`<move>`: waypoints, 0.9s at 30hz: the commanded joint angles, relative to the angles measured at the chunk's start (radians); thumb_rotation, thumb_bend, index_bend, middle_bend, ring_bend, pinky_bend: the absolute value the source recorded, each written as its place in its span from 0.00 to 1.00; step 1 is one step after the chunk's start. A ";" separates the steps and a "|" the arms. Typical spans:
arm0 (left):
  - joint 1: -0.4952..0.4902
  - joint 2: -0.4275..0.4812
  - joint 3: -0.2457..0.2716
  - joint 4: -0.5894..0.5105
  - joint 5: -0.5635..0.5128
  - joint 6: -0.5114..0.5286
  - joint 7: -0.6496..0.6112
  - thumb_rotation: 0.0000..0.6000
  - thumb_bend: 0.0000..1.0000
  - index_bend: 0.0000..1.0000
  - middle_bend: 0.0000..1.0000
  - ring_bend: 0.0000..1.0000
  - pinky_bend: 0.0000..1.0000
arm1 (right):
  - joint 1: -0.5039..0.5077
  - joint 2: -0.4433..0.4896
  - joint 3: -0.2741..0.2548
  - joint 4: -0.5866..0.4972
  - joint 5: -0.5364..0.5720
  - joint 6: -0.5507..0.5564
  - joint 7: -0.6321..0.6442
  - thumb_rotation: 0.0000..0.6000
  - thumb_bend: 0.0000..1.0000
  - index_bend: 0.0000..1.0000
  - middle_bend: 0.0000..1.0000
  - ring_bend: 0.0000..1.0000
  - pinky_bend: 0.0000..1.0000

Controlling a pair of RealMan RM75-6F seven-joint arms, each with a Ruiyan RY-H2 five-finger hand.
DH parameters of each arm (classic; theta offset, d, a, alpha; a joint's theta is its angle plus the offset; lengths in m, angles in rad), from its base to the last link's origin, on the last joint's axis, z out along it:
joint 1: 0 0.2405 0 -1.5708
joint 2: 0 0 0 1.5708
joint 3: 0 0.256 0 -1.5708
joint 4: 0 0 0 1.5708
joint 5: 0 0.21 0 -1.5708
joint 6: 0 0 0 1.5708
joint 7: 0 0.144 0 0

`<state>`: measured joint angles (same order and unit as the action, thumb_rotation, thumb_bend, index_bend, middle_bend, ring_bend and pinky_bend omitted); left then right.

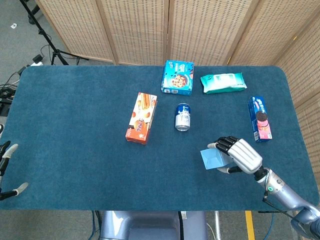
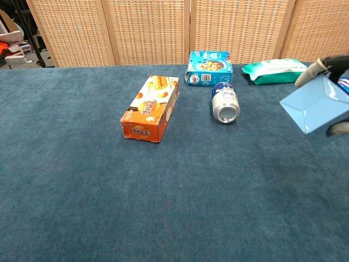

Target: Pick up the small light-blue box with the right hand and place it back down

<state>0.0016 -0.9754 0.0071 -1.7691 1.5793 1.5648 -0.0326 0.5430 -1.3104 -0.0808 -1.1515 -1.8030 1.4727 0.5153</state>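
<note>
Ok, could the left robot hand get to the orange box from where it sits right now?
Probably yes. The left robot hand sits open at the table's left edge, and only bare cloth lies between it and the orange box. Whether the arm stretches that far is unclear.

No print on any package is legible.
</note>
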 commanded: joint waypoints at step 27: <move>-0.011 -0.013 0.001 -0.008 -0.011 -0.026 0.046 1.00 0.00 0.00 0.00 0.00 0.00 | -0.125 -0.296 0.014 0.343 0.165 -0.076 0.537 1.00 0.61 0.48 0.45 0.31 0.43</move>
<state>-0.0096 -0.9883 0.0083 -1.7763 1.5689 1.5394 0.0131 0.4272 -1.5847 -0.0707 -0.8343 -1.6419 1.3916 1.0421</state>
